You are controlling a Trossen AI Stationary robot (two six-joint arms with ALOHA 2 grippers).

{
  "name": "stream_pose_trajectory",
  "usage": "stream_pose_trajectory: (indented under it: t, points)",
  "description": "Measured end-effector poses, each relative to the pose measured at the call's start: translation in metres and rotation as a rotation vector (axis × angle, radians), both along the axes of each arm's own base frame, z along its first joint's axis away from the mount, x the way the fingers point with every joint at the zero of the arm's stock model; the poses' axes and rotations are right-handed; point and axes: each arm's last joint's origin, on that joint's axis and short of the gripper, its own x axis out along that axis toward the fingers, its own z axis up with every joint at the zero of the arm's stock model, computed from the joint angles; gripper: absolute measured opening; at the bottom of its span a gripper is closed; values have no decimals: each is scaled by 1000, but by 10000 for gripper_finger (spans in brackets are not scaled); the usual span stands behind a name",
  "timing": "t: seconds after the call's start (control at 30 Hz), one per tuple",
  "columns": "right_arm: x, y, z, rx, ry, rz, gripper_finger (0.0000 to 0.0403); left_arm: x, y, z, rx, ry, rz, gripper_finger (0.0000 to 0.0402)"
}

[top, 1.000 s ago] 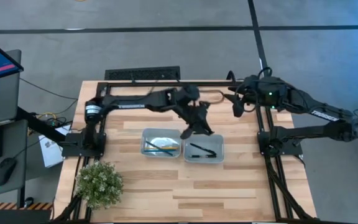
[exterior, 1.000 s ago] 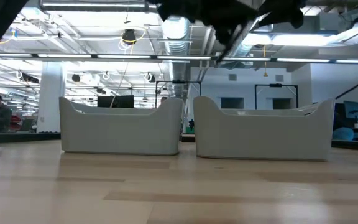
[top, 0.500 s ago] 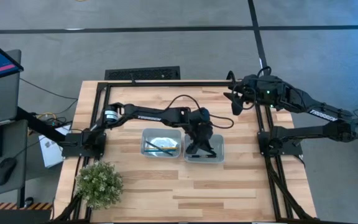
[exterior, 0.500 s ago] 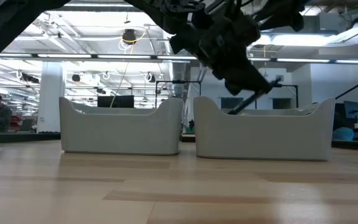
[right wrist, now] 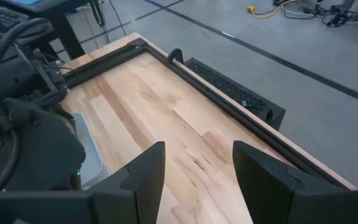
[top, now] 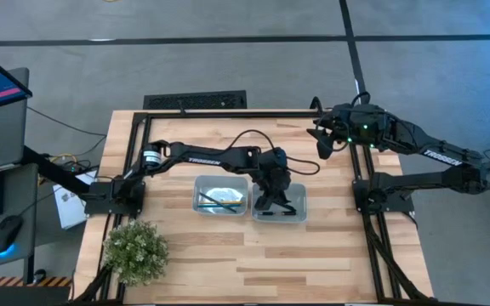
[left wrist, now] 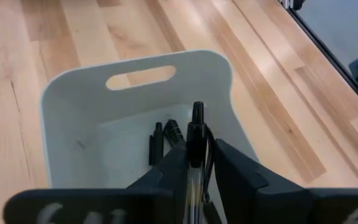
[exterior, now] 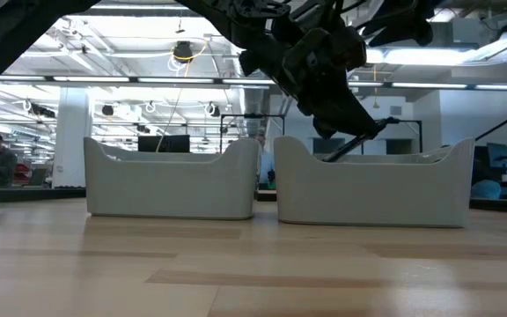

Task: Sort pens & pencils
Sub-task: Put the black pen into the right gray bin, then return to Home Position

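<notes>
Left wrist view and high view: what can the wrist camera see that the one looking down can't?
Only the left wrist view shows the pen pinched in the left gripper, and two more dark pens lying in the tray. Only the high view shows the other tray holding pencils, the plant, and the right gripper open, waiting at the table's far edge. Both show that tray on the wooden table.

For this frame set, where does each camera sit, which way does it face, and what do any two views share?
High: overhead, straight down; both arms, left gripper over the right tray.
Low: tabletop height, level across; two trays, left arm descending.
Left wrist: looks into that tray past its fingers, shut on a pen.
Right wrist: at the table's far right, over bare wood; open right gripper.
Shared: the held pen shows in low and left wrist.
</notes>
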Motion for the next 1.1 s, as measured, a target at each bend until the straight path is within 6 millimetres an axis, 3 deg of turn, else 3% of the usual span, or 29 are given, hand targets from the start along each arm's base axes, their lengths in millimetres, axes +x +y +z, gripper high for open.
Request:
stream_pose_trajectory:
  t: [0.27,0.4,0.5,0.6,0.73,0.87,0.97,1.1]
  points:
    - [0,0,0,0,0,0,210,0,0,0,-8,3,-6,150]
    - [0,0,0,0,0,0,210,-3,2,4,-16,30,10,175]
    - [0,0,0,-1,-1,0,210,-11,12,33,-23,32,-3,182]
    - [0,0,0,-1,-2,0,210,-28,34,84,-9,-50,15,182]
    - [0,0,1,-37,3,18,210,-72,68,156,36,-211,112,182]
    - [-5,0,7,-98,-22,1,210,-138,97,223,109,-344,260,183]
    - [-20,4,6,-156,-81,-10,210,-188,104,250,155,-396,343,183]
    - [-51,14,-7,-194,-148,-25,210,-253,92,262,195,-449,409,183]
